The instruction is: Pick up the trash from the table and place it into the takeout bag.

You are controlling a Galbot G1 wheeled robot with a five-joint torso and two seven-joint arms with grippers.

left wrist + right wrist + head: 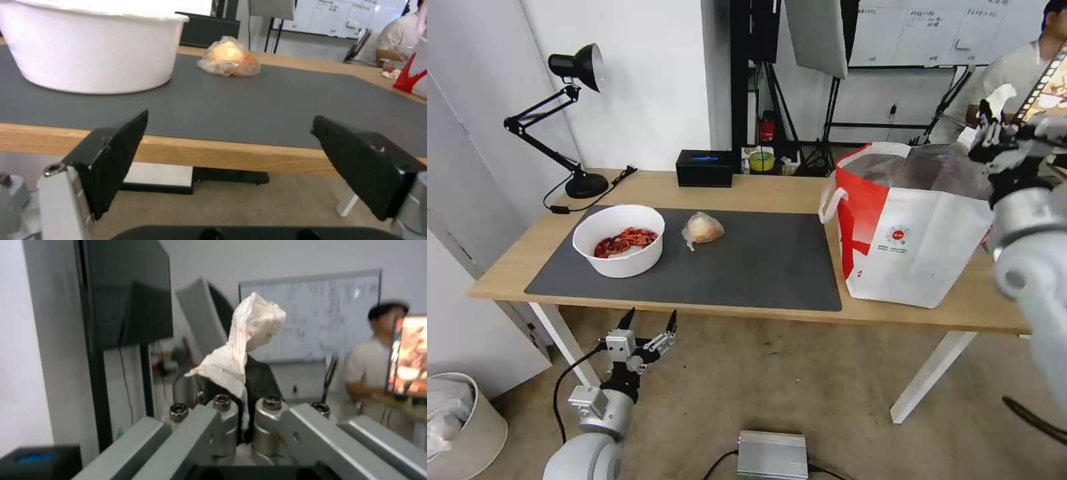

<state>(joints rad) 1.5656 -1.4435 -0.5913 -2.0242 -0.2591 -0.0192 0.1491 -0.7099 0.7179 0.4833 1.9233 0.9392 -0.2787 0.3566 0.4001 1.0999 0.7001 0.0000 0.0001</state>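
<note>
Right gripper (244, 396) raised over takeout bag (914, 227), jaws clenched on crumpled tissue (242, 343). Left gripper (649, 323) low before bench (760, 190) edge, jaws released. Bowl of red shells (619, 240) and small clear bag (702, 230) on grey mat (760, 267).

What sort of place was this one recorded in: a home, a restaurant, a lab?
Most likely a lab or studio staged as a dining spot. A softbox light on a stand and a whiteboard sit behind the table, and a desk lamp stands on it behind the bowl.
</note>
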